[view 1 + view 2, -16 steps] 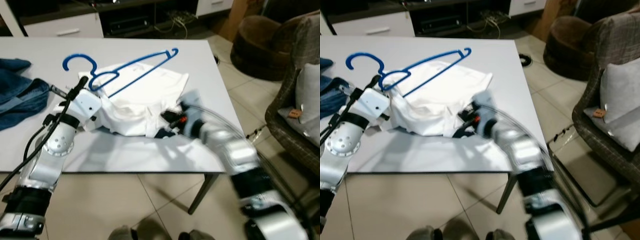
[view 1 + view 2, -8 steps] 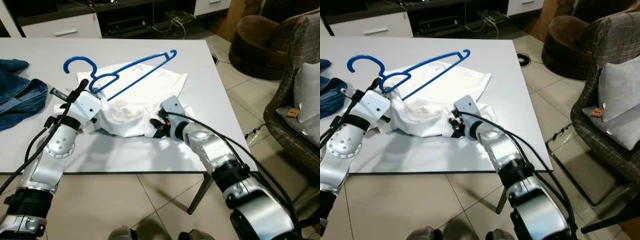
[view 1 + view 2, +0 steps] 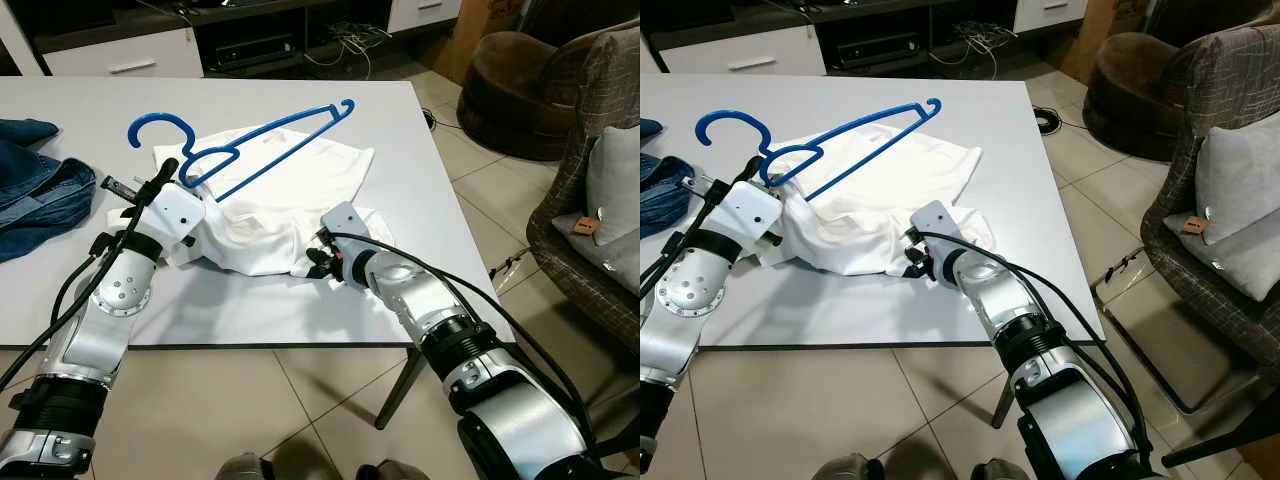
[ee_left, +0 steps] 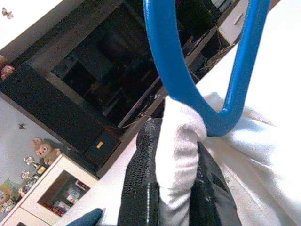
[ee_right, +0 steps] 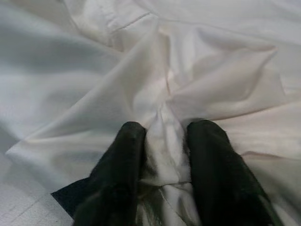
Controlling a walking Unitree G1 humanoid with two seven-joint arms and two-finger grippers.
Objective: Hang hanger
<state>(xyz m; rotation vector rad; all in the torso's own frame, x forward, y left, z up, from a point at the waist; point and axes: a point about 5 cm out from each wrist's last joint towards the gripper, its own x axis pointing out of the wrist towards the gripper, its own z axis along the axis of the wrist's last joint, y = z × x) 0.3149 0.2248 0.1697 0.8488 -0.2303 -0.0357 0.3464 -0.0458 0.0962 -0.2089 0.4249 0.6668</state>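
Note:
A blue plastic hanger (image 3: pixel 240 145) lies across a crumpled white shirt (image 3: pixel 290 190) on the white table (image 3: pixel 240 300). My left gripper (image 3: pixel 190 178) is at the shirt's left edge, shut on a fold of white cloth (image 4: pixel 178 141) right under the hanger's neck loop (image 4: pixel 188 94). My right gripper (image 3: pixel 312 258) is at the shirt's near right edge. Its two black fingers (image 5: pixel 117 174) pinch a ridge of the white shirt (image 5: pixel 164 122) between them.
Blue denim clothing (image 3: pixel 35 195) lies on the table's left side. A brown armchair (image 3: pixel 520 80) and a wicker chair with a grey cushion (image 3: pixel 610 190) stand to the right. A dark media cabinet (image 3: pixel 250 40) is behind the table. Tiled floor lies below.
My right arm lowered at the shirt's near right edge, and its fingers have closed on a fold of the cloth. The left arm and hanger have stayed put.

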